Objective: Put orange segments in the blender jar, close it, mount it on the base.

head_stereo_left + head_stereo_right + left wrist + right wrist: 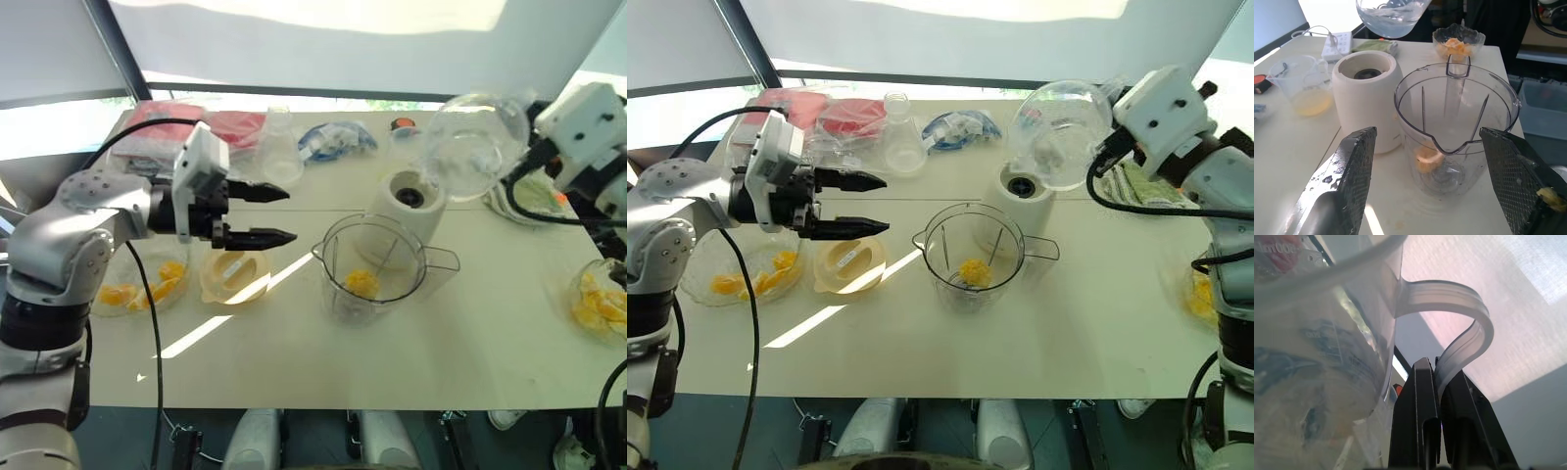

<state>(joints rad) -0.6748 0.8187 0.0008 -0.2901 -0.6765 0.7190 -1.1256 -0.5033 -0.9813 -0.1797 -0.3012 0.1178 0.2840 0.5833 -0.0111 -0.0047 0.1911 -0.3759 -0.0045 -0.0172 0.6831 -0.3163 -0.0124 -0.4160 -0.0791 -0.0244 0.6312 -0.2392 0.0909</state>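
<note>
The clear blender jar (377,264) stands upright mid-table with its mouth uncovered, and a few orange segments (362,284) lie at its bottom. Right behind it is the cream-white base (407,201), its dark socket facing up. My left gripper (290,214) hovers open to the left of the jar, pointing at it with nothing between its fingers. A bit of orange pulp sticks to one finger (1550,196). My right gripper (1436,369) is shut on the loop handle of a clear measuring jug (470,142). It holds the jug in the air above and behind the base.
Glass bowls of orange segments stand at far left (137,284) and far right (602,304). A yellow juicer piece (235,277) lies left of the jar. At the back are a small flask (282,147), red packets (225,125), a blue bundle (338,140) and a measuring cup (1300,88).
</note>
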